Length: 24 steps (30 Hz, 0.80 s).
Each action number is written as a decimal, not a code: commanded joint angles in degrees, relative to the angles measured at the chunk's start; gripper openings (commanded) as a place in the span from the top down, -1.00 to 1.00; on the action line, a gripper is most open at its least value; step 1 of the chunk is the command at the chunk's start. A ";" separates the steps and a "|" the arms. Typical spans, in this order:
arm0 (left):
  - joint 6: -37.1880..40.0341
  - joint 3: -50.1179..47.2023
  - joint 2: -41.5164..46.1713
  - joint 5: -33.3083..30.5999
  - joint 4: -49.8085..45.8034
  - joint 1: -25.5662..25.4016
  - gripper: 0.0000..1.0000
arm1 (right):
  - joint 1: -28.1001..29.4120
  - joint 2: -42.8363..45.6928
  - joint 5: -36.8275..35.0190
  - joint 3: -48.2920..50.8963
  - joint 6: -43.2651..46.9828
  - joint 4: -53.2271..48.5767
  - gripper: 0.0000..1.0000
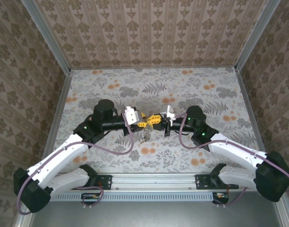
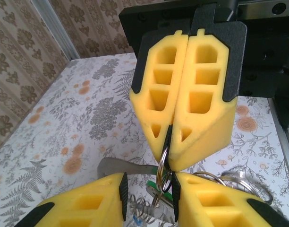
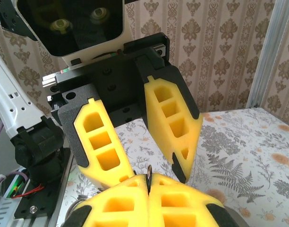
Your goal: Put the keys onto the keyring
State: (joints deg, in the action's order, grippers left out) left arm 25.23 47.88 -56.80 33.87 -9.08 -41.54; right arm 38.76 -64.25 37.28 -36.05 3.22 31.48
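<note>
In the left wrist view my right gripper [image 2: 169,142] points down, shut on a thin metal ring [image 2: 163,163]. From that ring hang the keys: a green-headed one [image 2: 156,186], a plain silver blade [image 2: 121,166] and a bit of blue [image 2: 136,221]. My left gripper [image 2: 149,189] is open, its yellow fingers either side of the ring, which sits close to the right-hand pad. A larger grey wire loop, the keyring [image 2: 232,182], lies past that finger. From above, the left gripper [image 1: 143,124] and the right gripper [image 1: 156,120] meet tip to tip over the table's middle, with the keys [image 1: 145,136] dangling below.
The flower-patterned table [image 1: 206,94] is walled by patterned panels with metal rails [image 1: 250,109] along the sides. Purple cables [image 1: 116,150] loop off both arms. The mounting rail [image 1: 154,182] runs along the near edge.
</note>
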 commanded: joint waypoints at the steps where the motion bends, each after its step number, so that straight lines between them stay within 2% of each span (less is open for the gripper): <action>1: -0.63 2.16 -0.40 1.22 -1.02 0.14 0.37 | 0.01 0.52 1.58 -2.18 0.91 3.67 1.00; 2: -0.67 2.12 -0.36 0.99 -1.10 0.07 0.38 | 0.06 0.53 1.57 -2.18 0.91 3.67 1.00; 3: -0.76 2.13 -0.34 0.86 -1.16 0.16 0.49 | 0.06 0.62 1.61 -2.09 0.95 3.63 1.00; 7: -0.14 2.81 -0.29 1.15 -2.65 0.16 1.00 | 0.06 0.70 1.57 -2.23 1.64 2.58 1.00; 9: 0.56 3.28 -0.17 1.20 -3.70 0.21 1.00 | 0.08 1.15 1.57 -2.72 3.58 -0.69 1.00; 12: 1.36 4.18 0.36 -0.28 -6.01 0.13 1.00 | 0.07 2.60 1.14 -5.36 11.81 -13.67 0.94; 14: 1.87 5.21 0.46 -2.16 -8.15 0.01 1.00 | 0.01 3.48 -0.14 -8.13 17.94 -24.13 0.77; 16: 3.15 6.76 -0.13 -3.94 -11.73 -0.35 1.00 | 0.04 3.75 -1.61 -11.36 24.03 -34.75 0.47; 18: 4.48 8.23 -1.00 -6.05 -15.03 -1.02 1.00 | 0.08 3.48 -3.11 -13.88 28.71 -42.27 0.31; 20: 5.62 9.46 -1.87 -7.21 -17.66 -1.90 1.00 | 0.38 3.09 -5.97 -15.76 31.27 -46.62 0.23; 24: 6.60 11.51 -4.45 -9.48 -20.70 -3.95 1.00 | 1.13 2.51 -8.39 -16.62 32.37 -46.57 0.17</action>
State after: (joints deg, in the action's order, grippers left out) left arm 29.47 56.60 -59.96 26.83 -26.02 -44.34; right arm 39.29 -61.80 32.01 -51.07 30.85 -8.14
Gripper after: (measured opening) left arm 0.046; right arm 0.412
